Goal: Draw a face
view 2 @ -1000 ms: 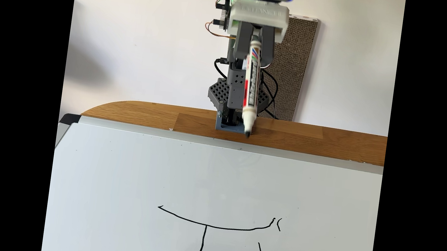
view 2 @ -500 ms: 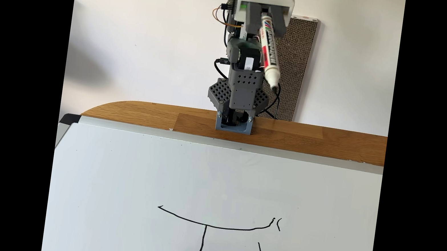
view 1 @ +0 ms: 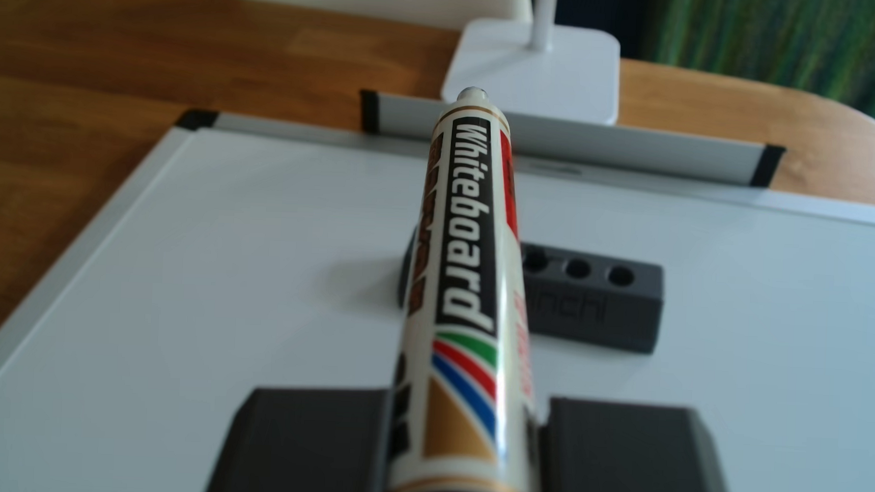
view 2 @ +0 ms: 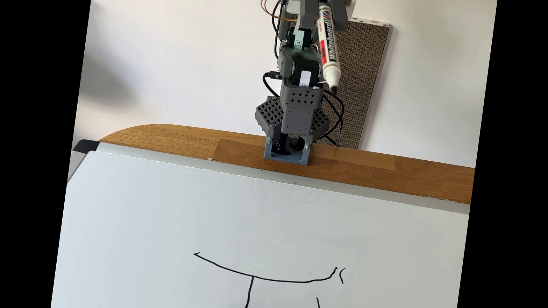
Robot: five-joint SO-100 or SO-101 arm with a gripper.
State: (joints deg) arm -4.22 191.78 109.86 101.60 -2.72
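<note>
Fixed view: arm folded up tall at the far edge of the bench [view 2: 164, 137], claw [view 2: 323, 21] raised high near the top of the frame. Claw closed on a whiteboard marker [view 2: 327, 45], gripped at its rear end between the two dark fingers [view 2: 307, 12]. Marker barrel slants down and to the right in this view; black tip [view 2: 333, 89] hangs in the air, well above the whiteboard [view 2: 146, 221] and well apart from it.

Whiteboard lies flat on the bench in front of the arm base. Black marks on it: one long shallow curve [view 2: 263, 276] sagging in the middle, a short hook [view 2: 342, 275] just off its right end, and two short near-vertical strokes [view 2: 249, 293] below the curve, the left one touching it, the right one apart.

Other view, looking along the marker [view 1: 470, 268] from the claw [view 1: 464, 456]: barrel runs away from the camera between the two fingers [view 1: 309, 445], label "Whiteboard" facing up. Beyond it a dark block with round holes [view 1: 596, 299] sits on the whiteboard [view 1: 220, 257], partly hidden by the barrel. White stand base [view 1: 532, 76] past the board's far rail
</note>
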